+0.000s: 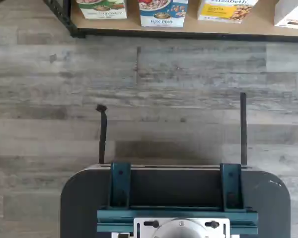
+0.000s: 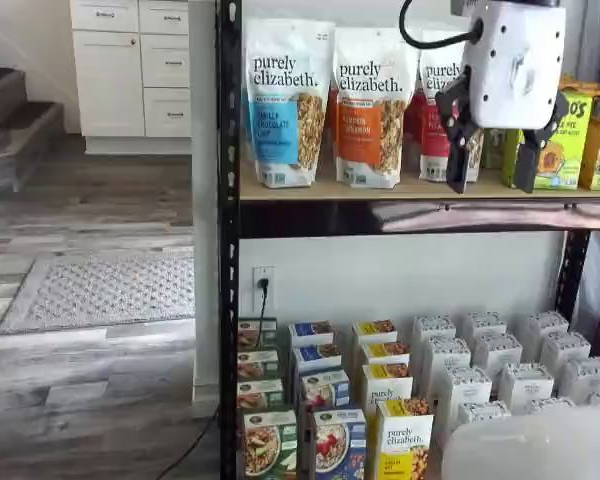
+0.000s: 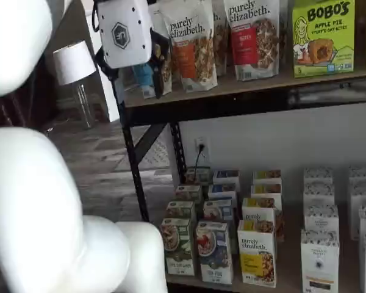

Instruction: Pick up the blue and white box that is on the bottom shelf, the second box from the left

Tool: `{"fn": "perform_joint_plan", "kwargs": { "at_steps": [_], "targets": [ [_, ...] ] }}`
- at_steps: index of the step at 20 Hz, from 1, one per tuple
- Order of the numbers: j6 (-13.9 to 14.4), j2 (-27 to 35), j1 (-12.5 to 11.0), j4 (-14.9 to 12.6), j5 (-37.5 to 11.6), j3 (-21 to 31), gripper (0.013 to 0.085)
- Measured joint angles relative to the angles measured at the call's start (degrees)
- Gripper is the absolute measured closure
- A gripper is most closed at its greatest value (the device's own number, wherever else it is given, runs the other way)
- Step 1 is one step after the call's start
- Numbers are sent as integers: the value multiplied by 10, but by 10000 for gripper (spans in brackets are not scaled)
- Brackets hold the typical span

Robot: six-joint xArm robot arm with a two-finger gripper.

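Shelf views: claw high by the upper shelf, fingers plainly apart, empty. Blue and white box upright at front of bottom shelf, between green carton and yellow carton. Best lowered well down, centred on the box, fingers straddling its sides without nudging neighbours.

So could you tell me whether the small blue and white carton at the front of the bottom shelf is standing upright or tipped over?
Upright. The small blue and white carton stands on its base on the bottom shelf, its front picture facing out.
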Motion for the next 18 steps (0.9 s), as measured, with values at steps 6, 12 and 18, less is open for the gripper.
{"fn": "perform_joint_plan", "kwargs": {
  "at_steps": [6,12,18],
  "targets": [
    [-1,-8,-2,4,-16,8,130],
    [1,-6,-1,5,-29,19,130],
    [10,-9,12,-3,-69,52,130]
  ]
}}
